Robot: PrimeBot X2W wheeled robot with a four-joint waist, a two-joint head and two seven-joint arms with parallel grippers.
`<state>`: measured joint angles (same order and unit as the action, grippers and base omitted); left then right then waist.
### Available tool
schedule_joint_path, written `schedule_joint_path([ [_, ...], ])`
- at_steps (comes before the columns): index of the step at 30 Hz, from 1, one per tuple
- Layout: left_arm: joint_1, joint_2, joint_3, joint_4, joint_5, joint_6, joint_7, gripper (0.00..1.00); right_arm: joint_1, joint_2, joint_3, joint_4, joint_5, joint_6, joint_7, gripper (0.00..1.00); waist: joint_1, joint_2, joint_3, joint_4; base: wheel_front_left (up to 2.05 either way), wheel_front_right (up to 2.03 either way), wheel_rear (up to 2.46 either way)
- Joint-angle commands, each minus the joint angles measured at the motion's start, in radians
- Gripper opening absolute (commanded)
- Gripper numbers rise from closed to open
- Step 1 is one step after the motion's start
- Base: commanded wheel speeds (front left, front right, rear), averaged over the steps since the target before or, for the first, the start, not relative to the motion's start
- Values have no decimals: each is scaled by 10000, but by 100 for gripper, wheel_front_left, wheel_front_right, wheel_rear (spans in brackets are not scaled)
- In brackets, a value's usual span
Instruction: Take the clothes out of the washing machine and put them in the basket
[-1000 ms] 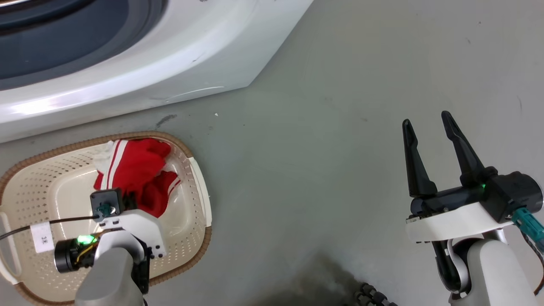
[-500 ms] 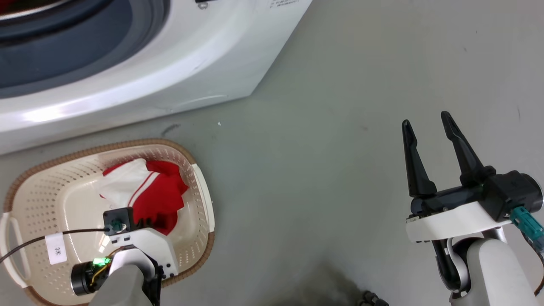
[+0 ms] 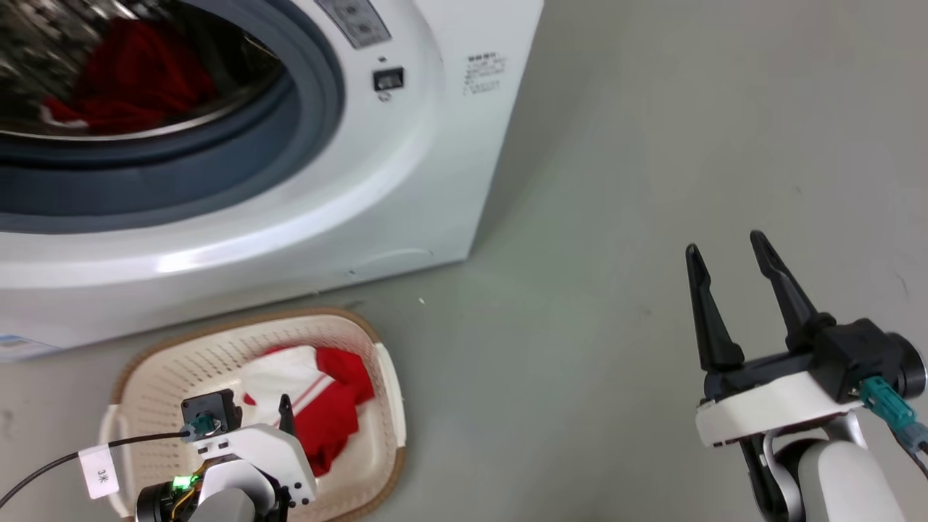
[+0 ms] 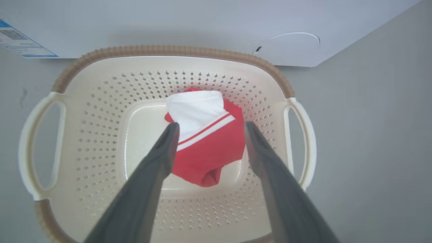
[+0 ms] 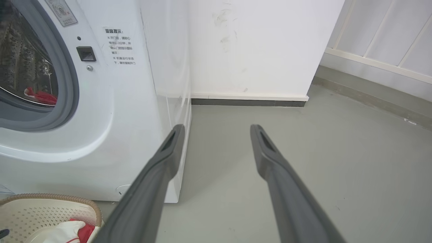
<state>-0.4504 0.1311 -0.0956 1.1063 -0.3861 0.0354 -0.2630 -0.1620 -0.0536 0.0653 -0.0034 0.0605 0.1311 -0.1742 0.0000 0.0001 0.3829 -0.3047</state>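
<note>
**Left gripper [image 4: 212, 125] hanging empty over the basket [image 4: 168, 50]; more red cloth lying in the drum [image 3: 43, 36]**

Head view: the washing machine [image 3: 406, 181] is standing far left with its door opening facing us. A bunched red garment [image 3: 138, 72] is lying low in the drum, behind the grey door seal [image 3: 145, 181]. The basket is sitting on the floor [image 3: 616, 181] just near of the machine's front, with a red-and-white garment [image 3: 319, 413] crumpled in its right half. The right gripper [image 3: 725, 243] is idling well to the right over bare floor, fingers spread, carrying nothing.

Left wrist view: looking straight down into the basket. The fingers are standing wide apart with nothing pinched between them. The red-and-white garment is lying on the basket bottom, white panel far, red part near. Looks released, in my read.

Right wrist view: the fingers are gaping wide and empty, pointing past the machine's right corner. A sliver of red is showing in the drum, far left.

Handling, my judgement: the drum piece is light, limp and not fragile. It is going to drape and drag, and could catch on the seal lip. Pinch a raised fold on top of the bunch and close fully, since a single thin layer may slip out.
</note>
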Motion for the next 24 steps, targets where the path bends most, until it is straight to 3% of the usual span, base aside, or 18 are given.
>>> schedule_joint_path([
  [1,280,-39,63,-344,131,56,-25,100,213,14,-44,-60,-95,-7,75,100,0,-1,-694,490,0,0,0],
  [15,2038,-447,908,-4882,1320,370,-26,100,940,32,-237,-428,-230,-7,468,100,0,-1,-1849,1622,0,0,0],
  [24,2663,-571,1009,-7768,2176,529,-26,100,1179,34,-347,-661,-194,-7,588,100,0,-1,-1908,1907,0,0,0],
])
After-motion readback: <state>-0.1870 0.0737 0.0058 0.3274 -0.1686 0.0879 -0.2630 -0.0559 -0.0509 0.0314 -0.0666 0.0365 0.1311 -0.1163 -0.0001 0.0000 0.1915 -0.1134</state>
